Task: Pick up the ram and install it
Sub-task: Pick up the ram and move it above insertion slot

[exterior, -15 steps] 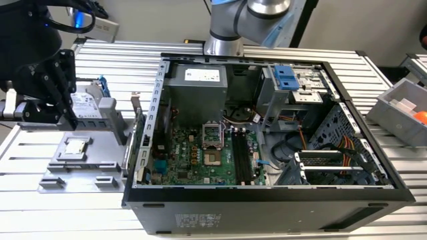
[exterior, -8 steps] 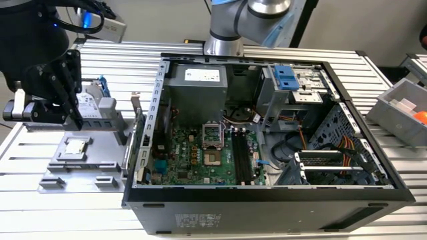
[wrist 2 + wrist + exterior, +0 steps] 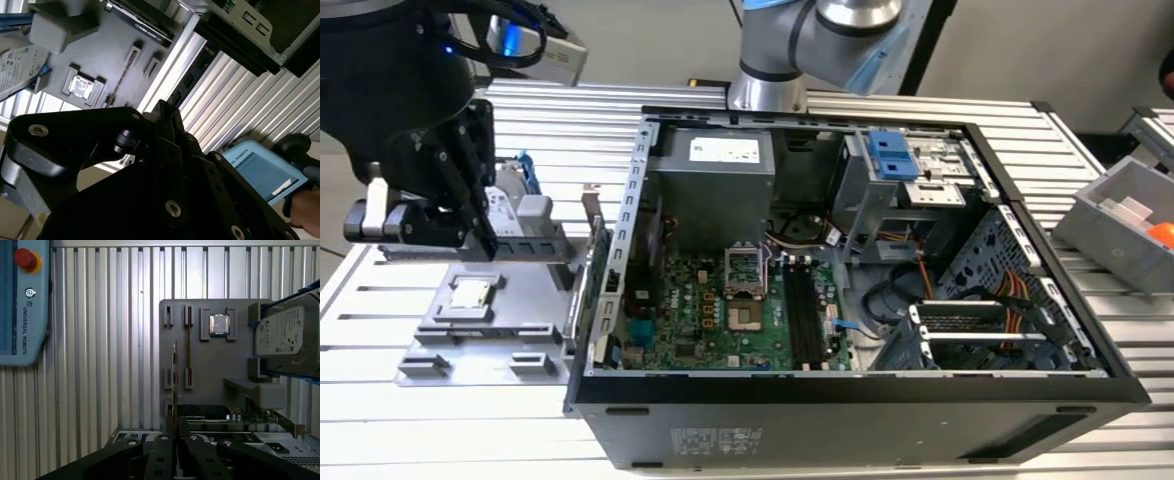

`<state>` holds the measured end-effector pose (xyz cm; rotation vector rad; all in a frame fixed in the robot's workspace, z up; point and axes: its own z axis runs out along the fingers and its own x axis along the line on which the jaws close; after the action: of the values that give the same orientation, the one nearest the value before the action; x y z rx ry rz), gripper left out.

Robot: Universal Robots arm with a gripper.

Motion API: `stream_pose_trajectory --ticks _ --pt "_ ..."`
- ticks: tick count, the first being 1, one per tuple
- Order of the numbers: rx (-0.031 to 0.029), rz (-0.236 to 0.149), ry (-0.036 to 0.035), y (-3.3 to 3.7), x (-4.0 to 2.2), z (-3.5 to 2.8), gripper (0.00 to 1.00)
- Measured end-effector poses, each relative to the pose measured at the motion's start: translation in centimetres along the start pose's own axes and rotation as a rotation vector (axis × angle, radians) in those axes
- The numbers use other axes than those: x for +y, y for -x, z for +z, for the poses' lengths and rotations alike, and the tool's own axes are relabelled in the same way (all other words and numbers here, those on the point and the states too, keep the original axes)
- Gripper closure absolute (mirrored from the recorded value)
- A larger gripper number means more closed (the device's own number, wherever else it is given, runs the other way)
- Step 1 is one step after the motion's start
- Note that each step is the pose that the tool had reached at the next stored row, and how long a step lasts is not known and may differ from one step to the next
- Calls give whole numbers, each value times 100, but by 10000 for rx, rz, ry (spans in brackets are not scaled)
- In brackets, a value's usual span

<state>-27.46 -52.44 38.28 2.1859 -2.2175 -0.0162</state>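
In the first wrist view my gripper (image 3: 175,436) is shut on the ram (image 3: 175,385), a thin dark stick seen edge-on that juts out from between the fingertips above the grey fixture plate (image 3: 215,375). A second thin dark stick (image 3: 188,347) stands in the plate's slot holders beside it. The exterior view has my black gripper (image 3: 403,220) at its left, over the fixture plate (image 3: 520,330) and apart from the open computer case (image 3: 854,395). The motherboard's long black slots (image 3: 801,315) lie inside the case. In the second wrist view the fingertips (image 3: 165,112) hang near the plate (image 3: 115,40).
On the plate sit a small square silver chip (image 3: 219,324) and a silver hard drive in a blue bracket (image 3: 286,335). A blue teach pendant (image 3: 22,300) lies on the slatted table, with a hand (image 3: 305,212) near it. A grey bin (image 3: 1121,225) stands at the exterior view's right.
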Motion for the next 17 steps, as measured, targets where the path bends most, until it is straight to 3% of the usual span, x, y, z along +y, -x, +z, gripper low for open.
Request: stream_pose_trajectory --ticks 17 --pt "0 -1 5 3 -220 -6 100"
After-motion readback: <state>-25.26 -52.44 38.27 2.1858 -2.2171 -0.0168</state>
